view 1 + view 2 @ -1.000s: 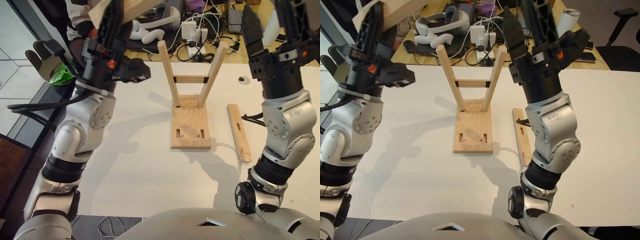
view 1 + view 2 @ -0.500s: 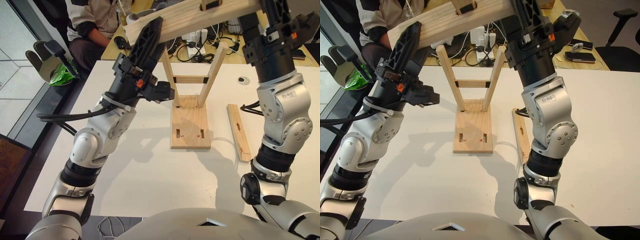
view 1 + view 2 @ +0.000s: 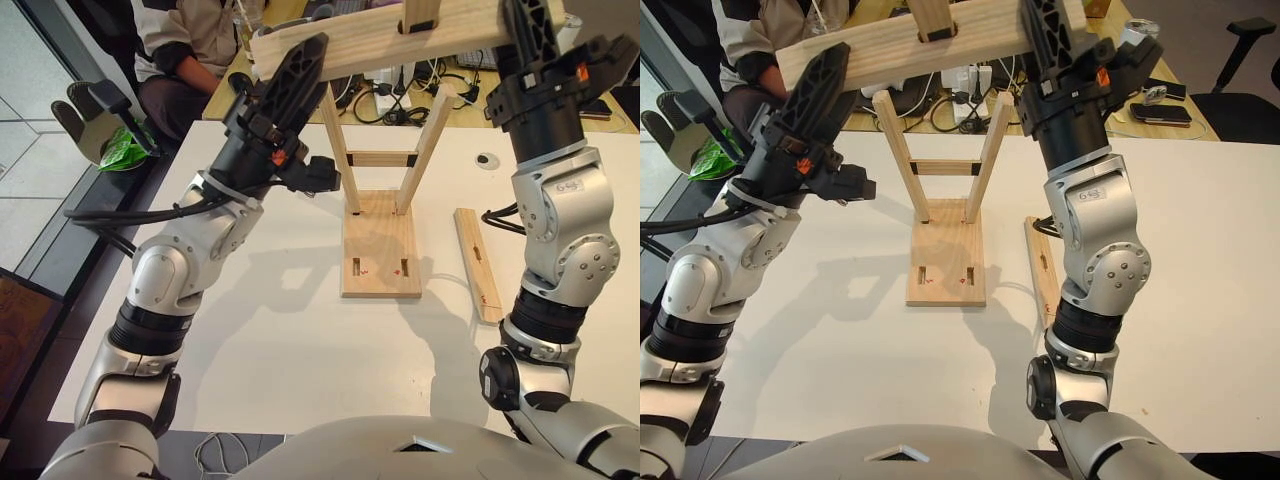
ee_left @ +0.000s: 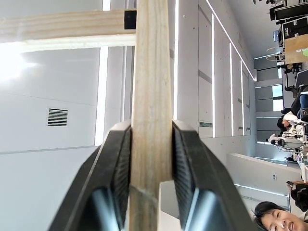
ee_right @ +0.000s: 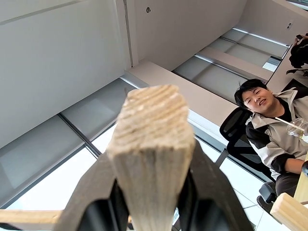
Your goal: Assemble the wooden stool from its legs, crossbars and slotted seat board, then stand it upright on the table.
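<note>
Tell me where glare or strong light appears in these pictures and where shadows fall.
Left wrist view: a ceiling light burns out a white patch beside the crossbar of the held leg in the left gripper. Right wrist view: bright panels glow behind that leg's end. Left eye view: the standing legs cast a soft shadow on the table, toward the robot's left.

The crossbar on the held leg runs off the top edge, as does the right hand. The right arm covers part of the loose leg.
</note>
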You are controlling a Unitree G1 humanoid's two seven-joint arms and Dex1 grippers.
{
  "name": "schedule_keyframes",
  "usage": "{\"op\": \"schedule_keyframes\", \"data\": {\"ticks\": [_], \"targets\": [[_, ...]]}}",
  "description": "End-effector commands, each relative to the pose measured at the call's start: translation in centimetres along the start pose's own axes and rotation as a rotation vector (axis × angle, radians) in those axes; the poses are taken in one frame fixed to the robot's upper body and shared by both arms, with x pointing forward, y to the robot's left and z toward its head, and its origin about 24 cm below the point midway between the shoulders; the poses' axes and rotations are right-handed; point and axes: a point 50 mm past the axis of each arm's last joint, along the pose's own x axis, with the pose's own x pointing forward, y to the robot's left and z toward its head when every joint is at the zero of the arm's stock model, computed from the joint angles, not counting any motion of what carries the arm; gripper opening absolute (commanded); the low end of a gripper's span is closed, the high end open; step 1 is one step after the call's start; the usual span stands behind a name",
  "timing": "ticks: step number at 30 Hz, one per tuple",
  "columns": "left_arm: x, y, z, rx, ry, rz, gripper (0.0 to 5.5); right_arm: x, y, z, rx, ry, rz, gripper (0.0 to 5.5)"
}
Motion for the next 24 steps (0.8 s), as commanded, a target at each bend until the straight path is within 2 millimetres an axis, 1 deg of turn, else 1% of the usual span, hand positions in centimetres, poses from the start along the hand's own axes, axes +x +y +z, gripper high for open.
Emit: {"op": "schedule_keyframes", "data": {"ticks": [1, 2, 3, 5, 7, 10, 11, 14, 15, 17, 18, 20, 22, 24], "targets": [[0.3, -0.5, -0.4, -0.088, -0.006, -0.05, 1.02, 0.0, 0.4, -0.2, 0.0, -0.001, 0.021, 1.0], [0.3, -0.4, -0.4, -0.126, -0.01, -0.046, 1.02, 0.0, 0.3, -0.2, -0.001, -0.002, 0.019, 1.0], [0.3, -0.2, -0.4, -0.137, -0.02, -0.036, 1.31, -0.1, 0.3, -0.2, -0.003, -0.004, 0.017, 1.0], [0.2, 0.1, -0.5, -0.178, -0.034, -0.028, 1.63, -0.1, 0.2, -0.2, -0.003, -0.008, 0.013, 1.0], [0.2, 0.4, -0.2, -0.224, -0.066, -0.014, 1.9, -0.2, 0.1, -0.3, -0.001, -0.018, 0.007, 1.0], [0.1, 0.7, 0.8, -0.357, -0.105, -0.013, 2.33, -0.4, 0.0, -0.2, -0.01, -0.037, -0.01, 1.0], [0.0, 0.8, 1.0, -0.412, -0.103, -0.012, 2.56, -0.4, -0.1, -0.1, -0.016, -0.044, -0.019, 1.0], [-0.3, 1.6, 0.9, -0.553, -0.063, 0.016, 2.93, -0.5, -0.4, 0.3, -0.035, -0.062, -0.045, 1.0], [-0.4, 1.8, 0.6, -0.618, -0.021, 0.031, 3.06, -0.6, -0.6, 0.4, -0.047, -0.065, -0.061, 1.0], [-1.2, 2.1, -1.6, -0.774, 0.163, 0.093, 3.09, -1.0, -1.1, 0.7, -0.124, -0.044, -0.13, 1.0], [-1.8, 2.2, -2.6, -0.835, 0.25, 0.124, 3.09, -1.2, -1.2, 0.8, -0.169, -0.027, -0.161, 1.0], [-3.5, 2.2, -4.9, -0.969, 0.49, 0.228, 3.09, -1.7, -1.1, 1.1, -0.277, 0.017, -0.201, 1.0], [-5.4, 1.6, -6.4, -1.121, 0.731, 0.336, 3.09, -2.5, -0.9, 1.4, -0.376, 0.051, -0.246, 1.0], [-6.7, 0.5, -6.9, -1.25, 0.928, 0.407, 3.09, -3.7, -0.6, 1.0, -0.536, 0.131, -0.303, 1.0]]}}
